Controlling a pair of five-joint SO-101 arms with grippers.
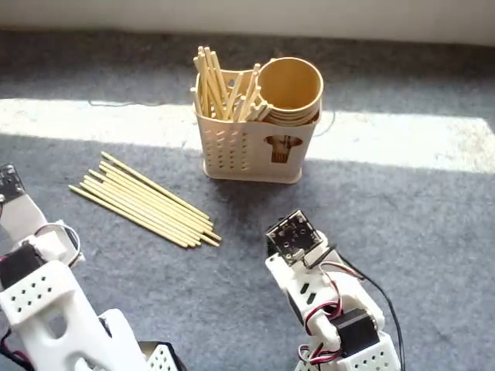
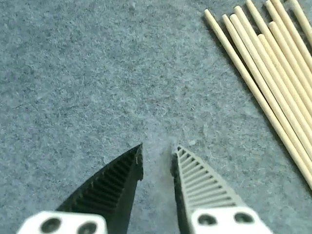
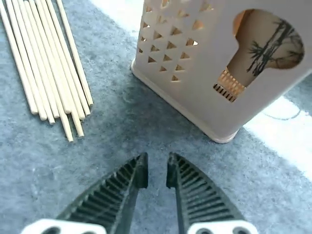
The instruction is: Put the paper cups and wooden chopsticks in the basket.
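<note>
**A:** Where are the task's things?

**B:** The basket stands upright on the carpet. The high view looks down into it. A stack of paper cups, mouths up, fills one side, and upright chopsticks lean in the other, touching the cups. A bundle of loose chopsticks lies flat on the carpet, near the basket but apart from it, on the left arm's side.

**A:** What does the right wrist view add?

**B:** It shows the basket's wall close up, with rows of triangular holes and a bulb-shaped cut-out. Through the cut-out you can see a cup's side with a bamboo drawing.

**A:** And the jaws?

**B:** The right gripper hangs over the carpet near the basket's cut-out wall without touching it. Its jaws are released to a narrow gap and grasp nothing. The left gripper sits low over the carpet, beyond the loose bundle from the basket, with the sticks near it. Its jaws are also slightly parted and empty. The high view shows the left arm and the right arm from above.

**A:** What about the surface and the room?

**B:** The carpet is grey with a short pile. A sunlit band runs across it behind the basket, and farther back there is a pale wall base.
</note>
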